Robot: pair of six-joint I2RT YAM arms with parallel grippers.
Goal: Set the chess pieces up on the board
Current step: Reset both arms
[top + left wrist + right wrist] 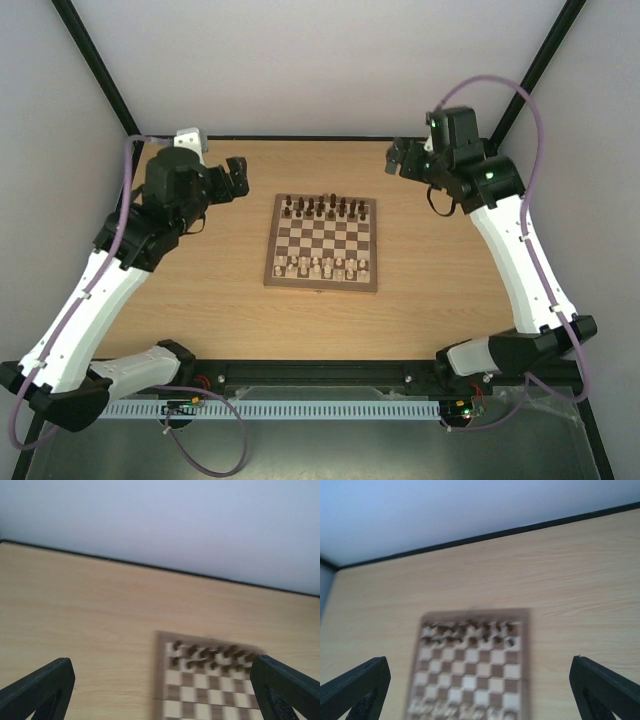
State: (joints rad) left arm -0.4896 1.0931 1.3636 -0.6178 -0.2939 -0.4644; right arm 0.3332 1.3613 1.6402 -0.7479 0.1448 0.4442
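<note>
1. table (200,300) – plain light-wood top, fills the mid of the top view, w/ pale walls (320,60) behind & at both sides
2. left arm (100,290) – white & black, runs from the near-left corner up toward the far-left of the tabletop; right arm (520,260) does the same on the right side; both well apart from the board
3. board (322,243) – brown border, dark/cream checks, lies flat approx at table centre, between the 2 arms, edges roughly square w/ the table
4. left gripper (238,173) – hangs over bare tabletop off the board's far-left corner; in its wrist view the left fingers (40,687) sit at opposite frame edges, so jaws wide apart, nothing held
5. right gripper (395,158) – hangs off the board's far-right corner, facing the board; right fingers (605,685) likewise spread to the frame edges, jaws apart & holding nothing
6. dark pieces (325,208) – stand on the board's 2 far rows; pale pieces (318,266) – on the 2 near rows, spacing looks less even; too small & blurry to tell piece types
</note>
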